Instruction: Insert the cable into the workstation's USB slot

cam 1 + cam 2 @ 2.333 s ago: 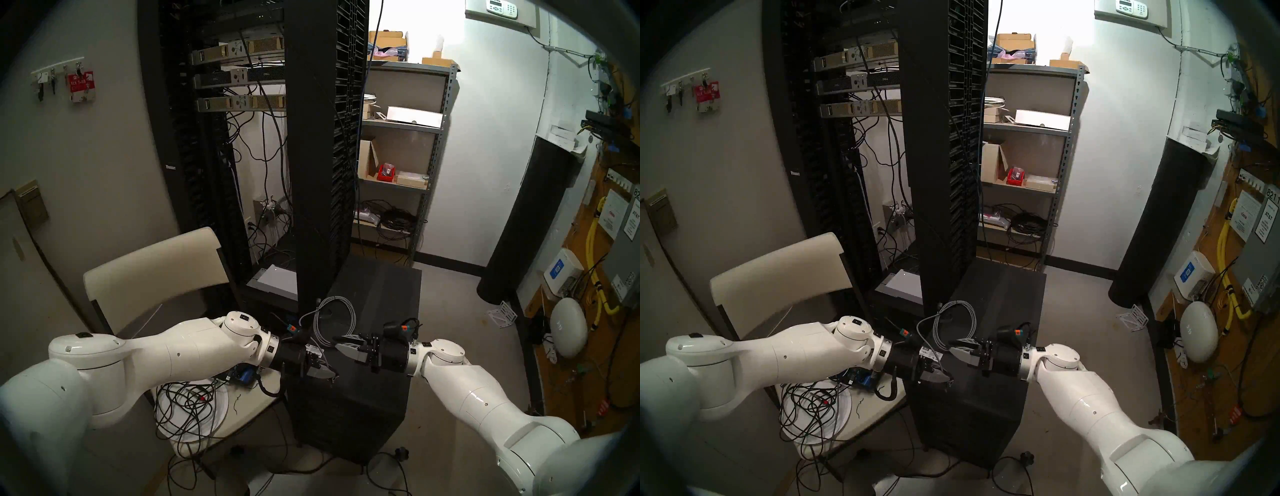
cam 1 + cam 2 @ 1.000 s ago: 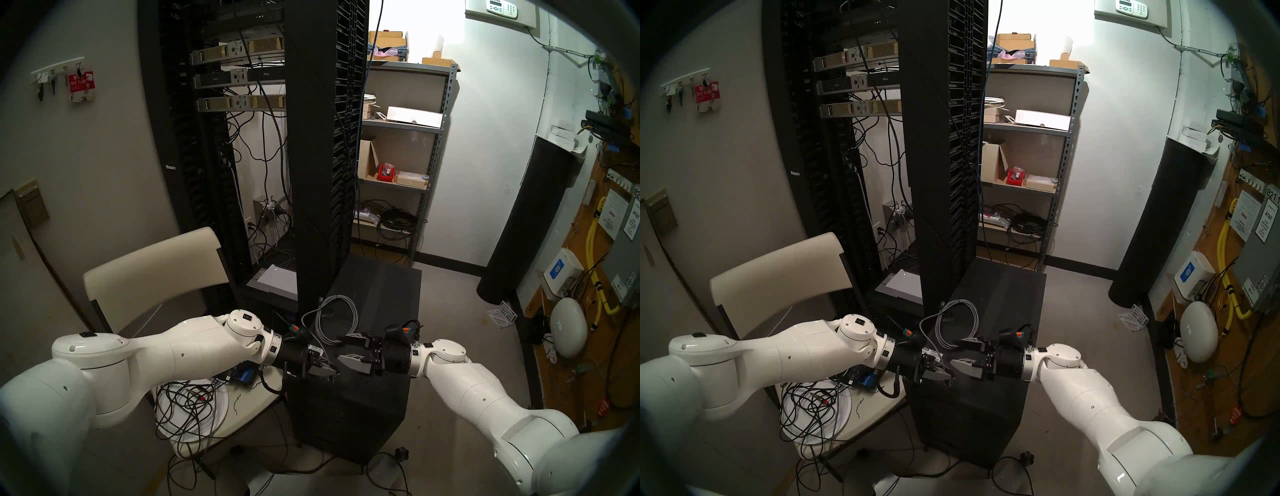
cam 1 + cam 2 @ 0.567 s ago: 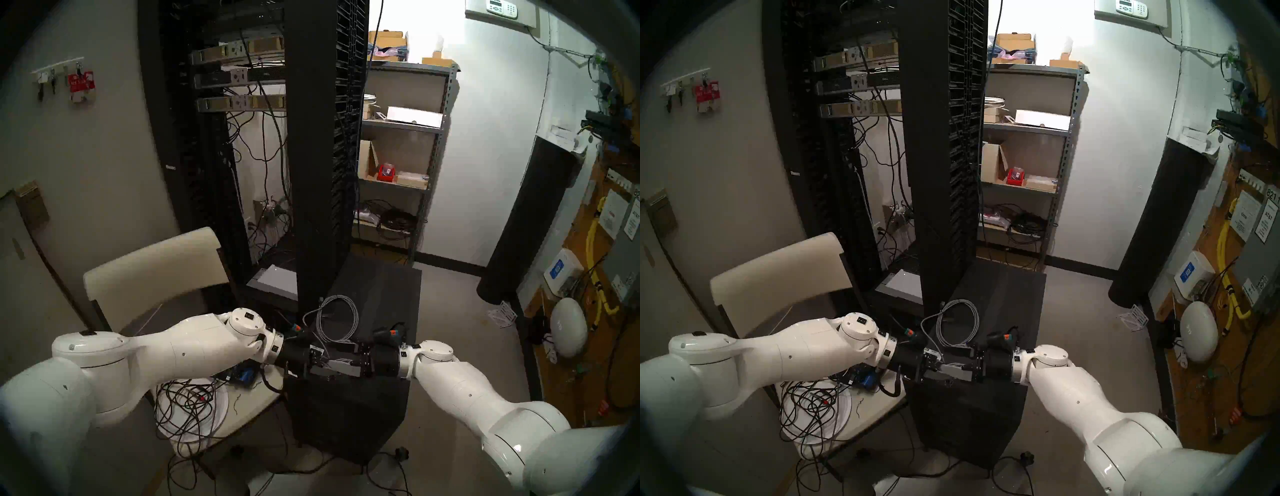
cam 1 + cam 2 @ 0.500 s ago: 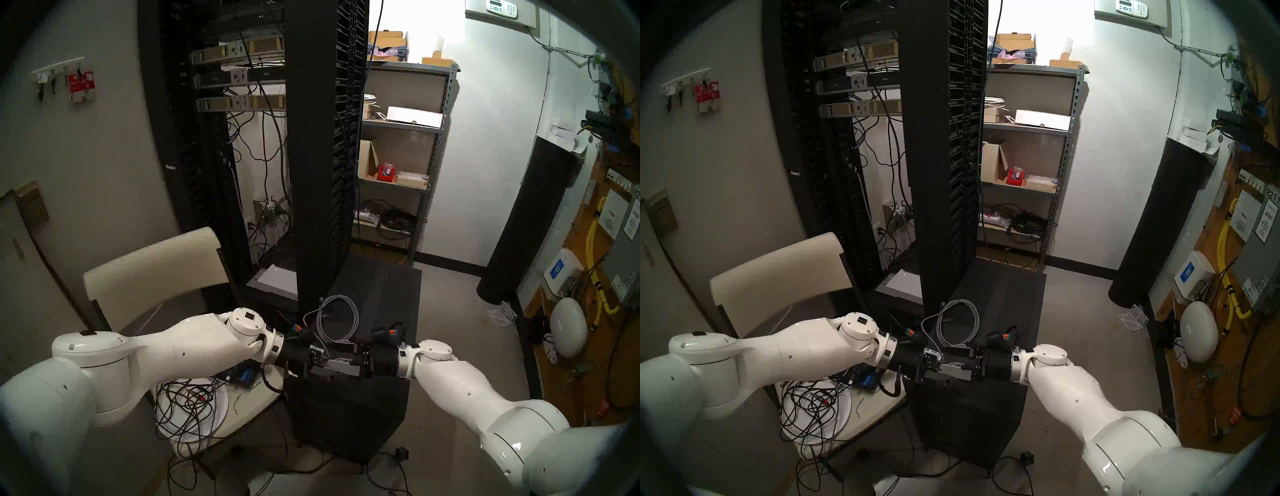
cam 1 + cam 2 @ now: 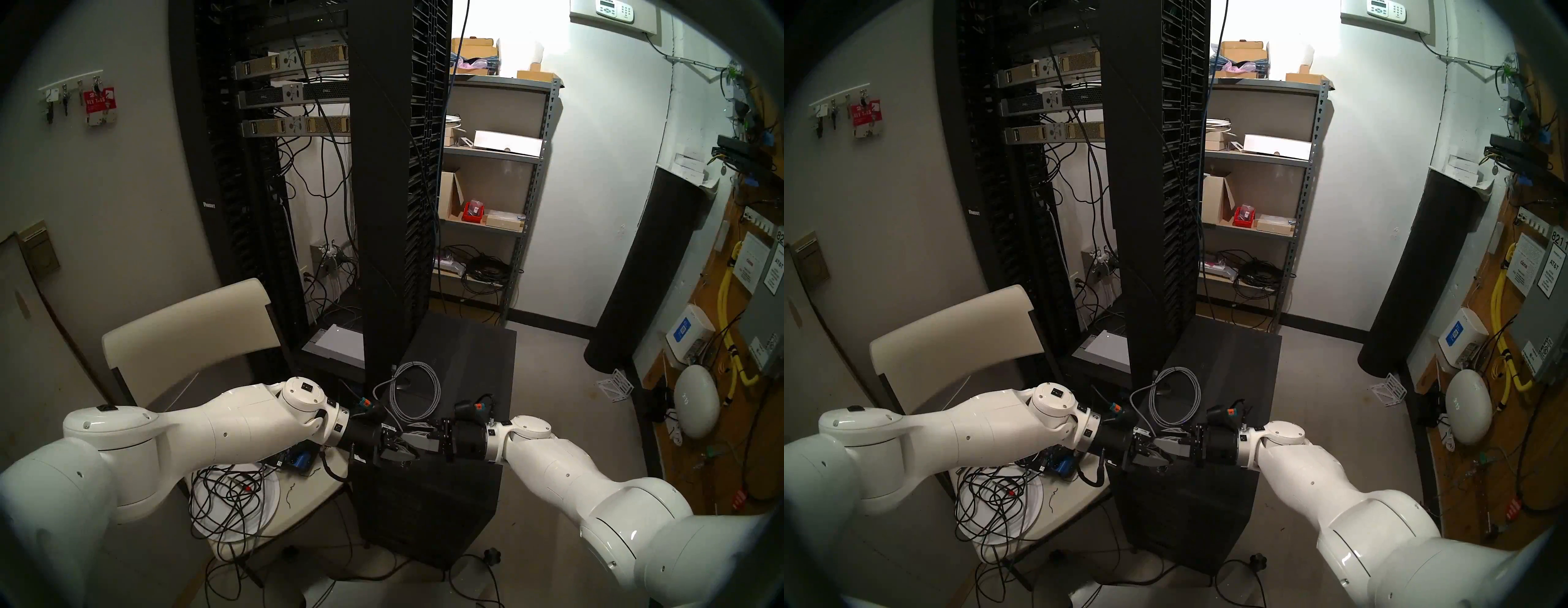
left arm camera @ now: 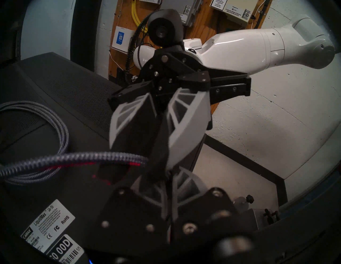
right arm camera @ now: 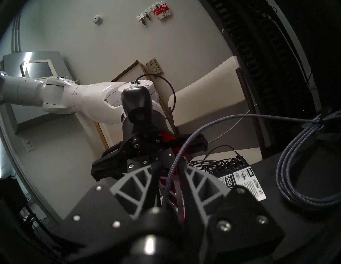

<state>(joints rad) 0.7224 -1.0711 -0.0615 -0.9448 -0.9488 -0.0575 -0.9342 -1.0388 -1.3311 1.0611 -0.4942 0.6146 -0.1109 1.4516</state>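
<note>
Grey braided cable [image 5: 415, 392] lies mostly coiled on top of the black workstation [image 5: 428, 501], just behind both pincers. One free run leaves the coil and ends in the left pincer [image 5: 401, 453], whose jaws are clamped on the cable's dark plug end. Right pincer [image 5: 410, 437] faces it tip to tip, jaws narrowed around the same run of cable; from the wrist views I cannot tell whether they grip it. White sticker [image 6: 48, 229] on the workstation below the left pincer reads "CAMAX", "LiquidMax", "FC", "CE", "RoHS". Barcode label [image 6: 63, 248] beside it shows "0 00D". Left of the left pincer, black wires [image 5: 225, 505] tangle on a chair [image 5: 191, 335].
</note>
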